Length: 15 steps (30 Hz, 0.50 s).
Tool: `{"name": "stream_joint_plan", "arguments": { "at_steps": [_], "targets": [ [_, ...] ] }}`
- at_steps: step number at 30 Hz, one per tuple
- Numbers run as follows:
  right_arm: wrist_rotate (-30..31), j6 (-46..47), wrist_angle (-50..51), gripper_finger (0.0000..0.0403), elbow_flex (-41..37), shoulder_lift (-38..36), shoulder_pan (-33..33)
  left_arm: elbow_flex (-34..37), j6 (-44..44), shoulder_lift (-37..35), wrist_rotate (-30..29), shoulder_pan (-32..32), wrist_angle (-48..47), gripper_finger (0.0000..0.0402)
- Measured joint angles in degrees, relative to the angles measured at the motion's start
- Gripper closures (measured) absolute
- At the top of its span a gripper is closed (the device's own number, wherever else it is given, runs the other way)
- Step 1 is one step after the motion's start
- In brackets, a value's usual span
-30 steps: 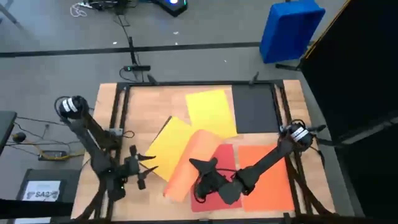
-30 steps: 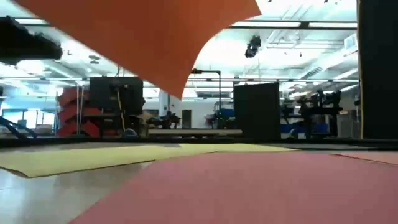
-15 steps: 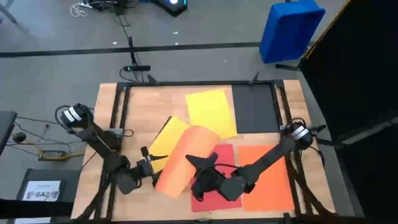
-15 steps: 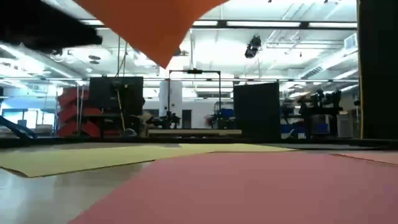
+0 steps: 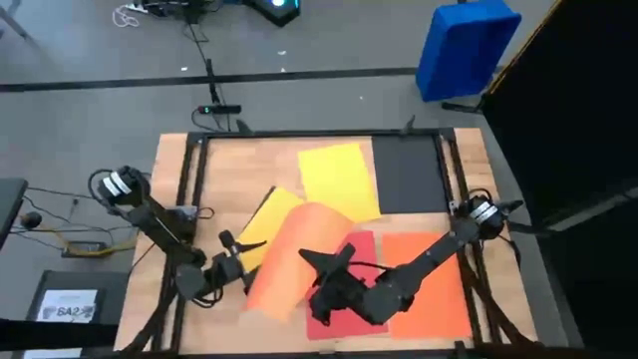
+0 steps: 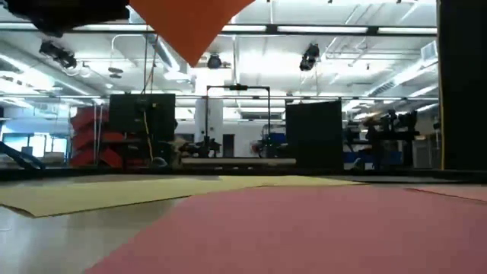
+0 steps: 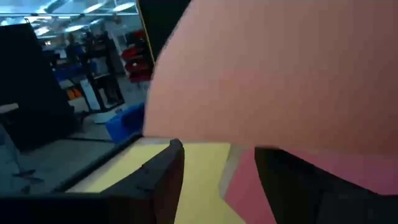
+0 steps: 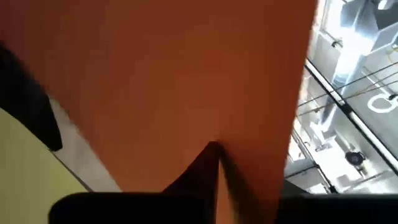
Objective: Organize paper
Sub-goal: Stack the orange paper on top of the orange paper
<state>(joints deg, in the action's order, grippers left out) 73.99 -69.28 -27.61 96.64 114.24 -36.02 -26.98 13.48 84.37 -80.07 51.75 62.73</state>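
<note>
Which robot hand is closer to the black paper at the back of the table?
The right one. The right gripper holds up the curled orange sheet mid-table, diagonally in front of the black paper. The left gripper is open at that sheet's other edge, farther away.

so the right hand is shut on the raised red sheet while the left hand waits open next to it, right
Not quite: the raised sheet is orange, not red. The high view shows the right hand shut on the curled orange sheet, held up over the table, while the red sheet lies flat beneath it. The rest stands: the left hand is open next to the raised sheet's edge.
</note>
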Motion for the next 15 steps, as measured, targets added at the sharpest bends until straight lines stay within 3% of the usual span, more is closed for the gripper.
{"name": "stream_joint_plan", "arguments": {
  "at_steps": [8, 15],
  "targets": [
    [0.6, 3.3, -1.1, 0.0403, 0.0, -1.9, -0.9, -2.0, 20.1, 0.0, 1.5, 0.0, 16.3, 0.0224],
    [-0.6, 8.4, -1.1, 0.0403, 0.0, -4.6, -1.6, -6.1, 33.0, 0.0, 6.7, -1.2, 21.9, 0.0224]
  ]
}}
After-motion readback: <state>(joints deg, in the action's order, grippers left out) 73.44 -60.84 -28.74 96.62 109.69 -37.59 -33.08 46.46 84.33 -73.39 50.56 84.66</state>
